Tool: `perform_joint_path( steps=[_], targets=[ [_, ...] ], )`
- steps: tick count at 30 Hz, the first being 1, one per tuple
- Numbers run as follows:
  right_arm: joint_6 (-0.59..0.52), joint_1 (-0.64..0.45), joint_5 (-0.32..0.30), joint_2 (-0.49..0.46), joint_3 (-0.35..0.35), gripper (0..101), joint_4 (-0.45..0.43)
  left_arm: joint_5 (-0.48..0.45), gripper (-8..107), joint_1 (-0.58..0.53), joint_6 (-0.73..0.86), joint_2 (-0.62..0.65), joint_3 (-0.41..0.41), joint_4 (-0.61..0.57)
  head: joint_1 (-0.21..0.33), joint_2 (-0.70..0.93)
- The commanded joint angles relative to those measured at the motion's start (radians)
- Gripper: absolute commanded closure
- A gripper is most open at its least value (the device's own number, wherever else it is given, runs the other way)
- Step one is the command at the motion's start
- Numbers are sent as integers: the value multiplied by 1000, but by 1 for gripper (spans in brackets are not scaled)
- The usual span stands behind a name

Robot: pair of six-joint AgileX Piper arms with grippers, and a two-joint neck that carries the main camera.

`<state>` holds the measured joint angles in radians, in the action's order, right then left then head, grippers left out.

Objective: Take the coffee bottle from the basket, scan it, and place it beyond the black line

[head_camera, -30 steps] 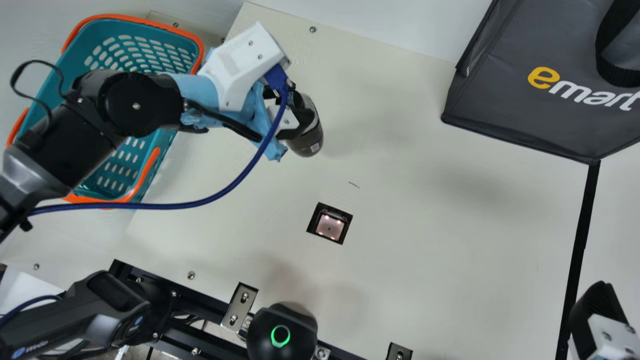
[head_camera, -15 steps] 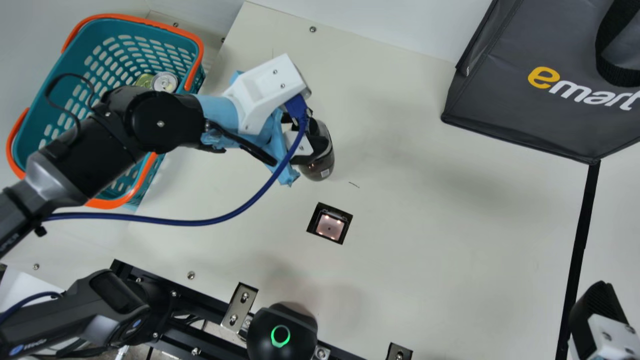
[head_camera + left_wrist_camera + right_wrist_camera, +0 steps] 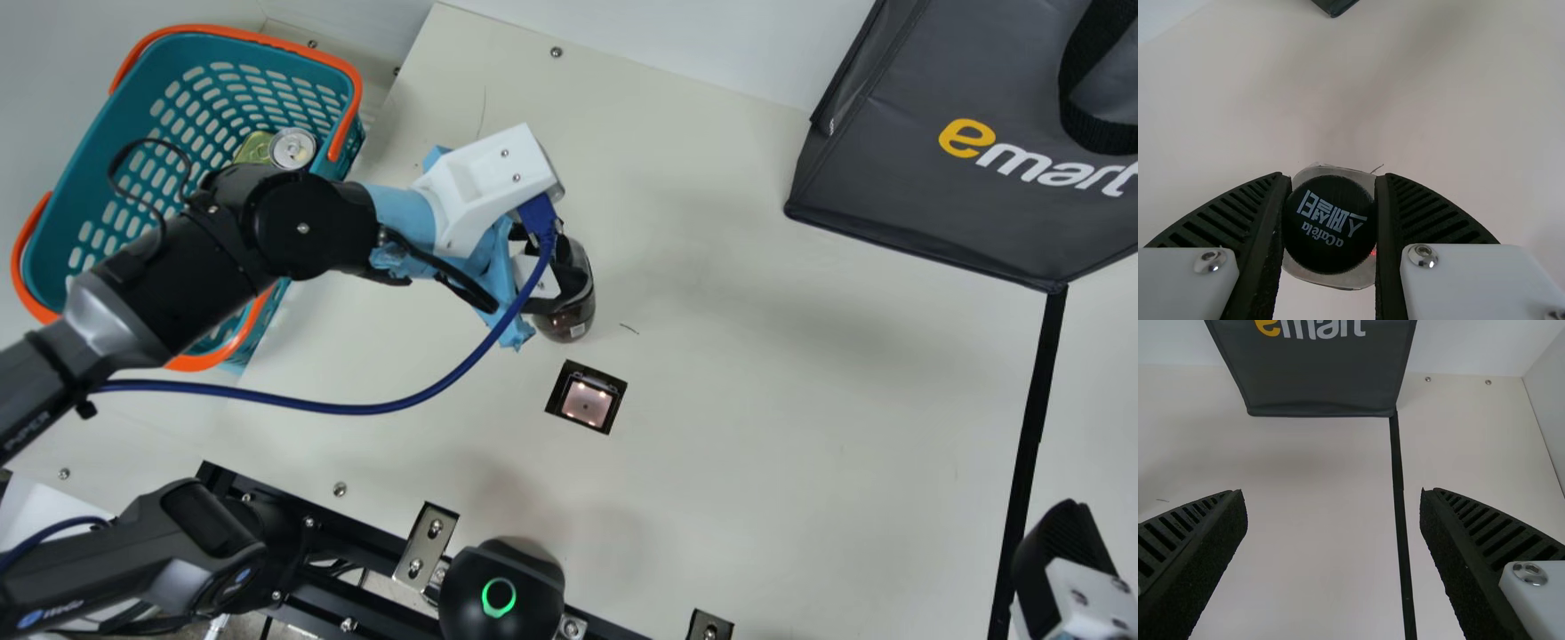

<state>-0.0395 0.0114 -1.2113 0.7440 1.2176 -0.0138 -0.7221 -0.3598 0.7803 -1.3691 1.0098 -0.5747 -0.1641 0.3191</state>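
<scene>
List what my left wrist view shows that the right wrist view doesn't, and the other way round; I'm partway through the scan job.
Left wrist view's own: the coffee bottle seen cap-first, between the jaws of the left gripper.

Right wrist view's own: the black line running down from near the bag's corner, two screws beyond it, and the right gripper with its jaws apart.

Both: the cream table, a short dark mark on it, and apparently the dark bag, just a corner in the left.
</scene>
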Motion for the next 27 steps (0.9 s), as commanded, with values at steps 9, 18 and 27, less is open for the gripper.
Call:
perform_joint_path(
  steps=[9,18,27],
  targets=[
    [0,0,0,0,0,11,0,-9,89,15,31,-3,-20,-9,26,2],
    [0,0,0,0,0,11,0,-5,89,16,40,-11,-28,-3,26,2],
    [0,0,0,0,0,11,0,2,58,10,30,-22,-23,5,26,2]
  ],
)
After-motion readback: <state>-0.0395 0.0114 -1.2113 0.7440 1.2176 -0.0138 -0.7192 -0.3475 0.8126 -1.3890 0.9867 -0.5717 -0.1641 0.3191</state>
